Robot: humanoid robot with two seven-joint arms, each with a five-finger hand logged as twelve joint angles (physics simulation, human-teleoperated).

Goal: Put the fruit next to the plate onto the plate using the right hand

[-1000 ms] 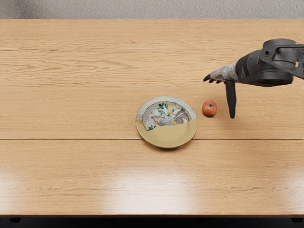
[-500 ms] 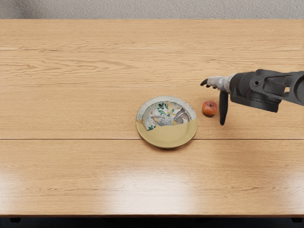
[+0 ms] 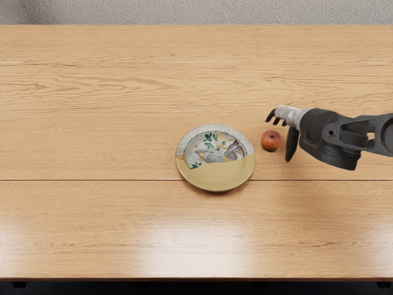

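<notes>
A small red apple [image 3: 271,140] lies on the wooden table just right of a patterned plate [image 3: 215,173] with a yellow front half. My right hand [image 3: 284,129] reaches in from the right edge and hovers close to the apple's right side. Its fingers are spread, the thumb [image 3: 291,145] pointing down beside the fruit and the other fingers [image 3: 277,115] curving above and behind it. Nothing is held; I see a narrow gap between the hand and the apple. The left arm is out of view.
The wooden table [image 3: 123,92] stretches wide on all sides, with its front edge near the bottom of the picture and a grey wall strip along the top.
The right arm has come down and drawn in toward the apple, the thumb now lower beside the fruit. The apple and plate have not moved.
</notes>
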